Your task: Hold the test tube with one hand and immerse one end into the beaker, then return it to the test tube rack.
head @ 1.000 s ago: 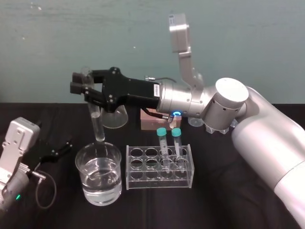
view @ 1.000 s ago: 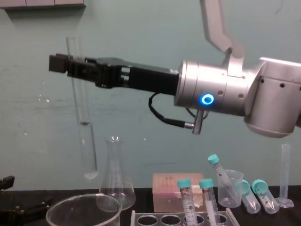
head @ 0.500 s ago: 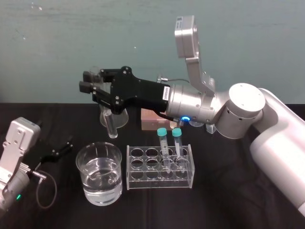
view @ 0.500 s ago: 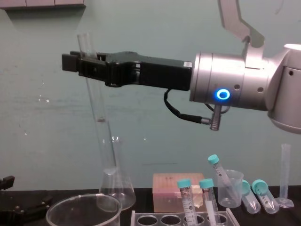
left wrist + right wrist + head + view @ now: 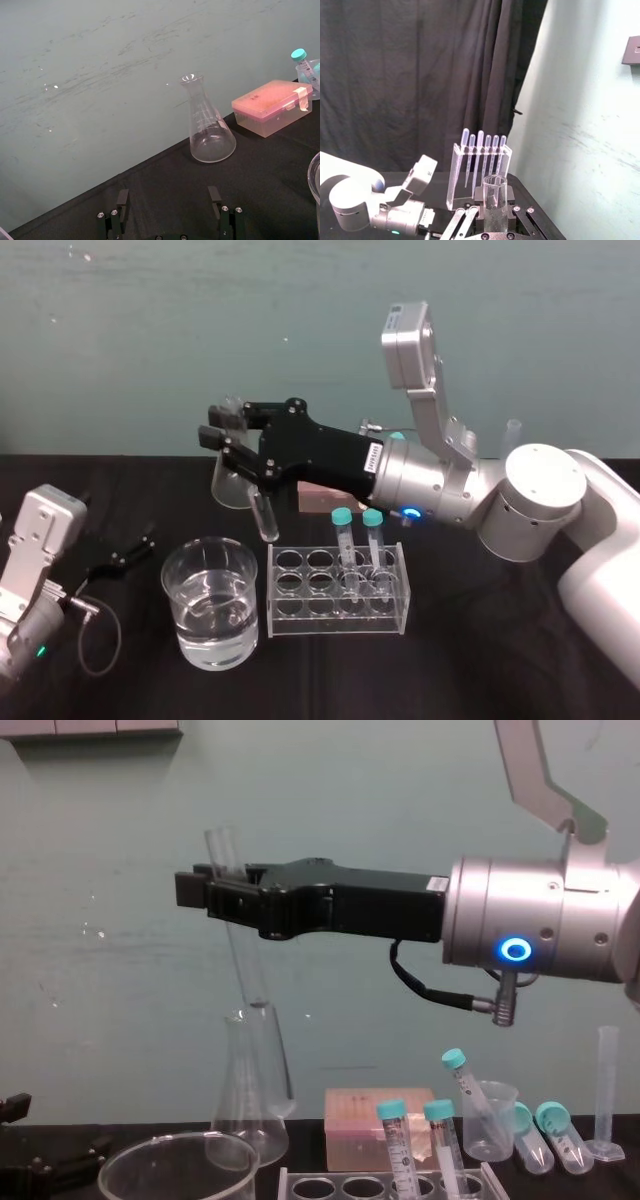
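On the black tabletop [image 5: 480, 660], a conical glass flask [image 5: 209, 127] stands at nine o'clock of a pink box [image 5: 272, 107]. At the box's three o'clock sits a small plastic beaker [image 5: 488, 1120] holding a leaning teal-capped tube [image 5: 462, 1085]. Farther toward three o'clock is a graduated cylinder [image 5: 605, 1090].

Black table [image 5: 480, 660] under beaker [image 5: 210, 640], rack [image 5: 290, 592], flask [image 5: 209, 135]

You have: test tube [image 5: 263, 515] clear glossy glass | beaker [image 5: 212, 632] thick, smooth clear glass | test tube rack [image 5: 336, 624] clear glossy plastic | right gripper [image 5: 218, 425] matt black | wrist [image 5: 540, 920] satin silver metal | table [image 5: 480, 640] matt black cloth | box [image 5: 272, 100] frosted pink plastic
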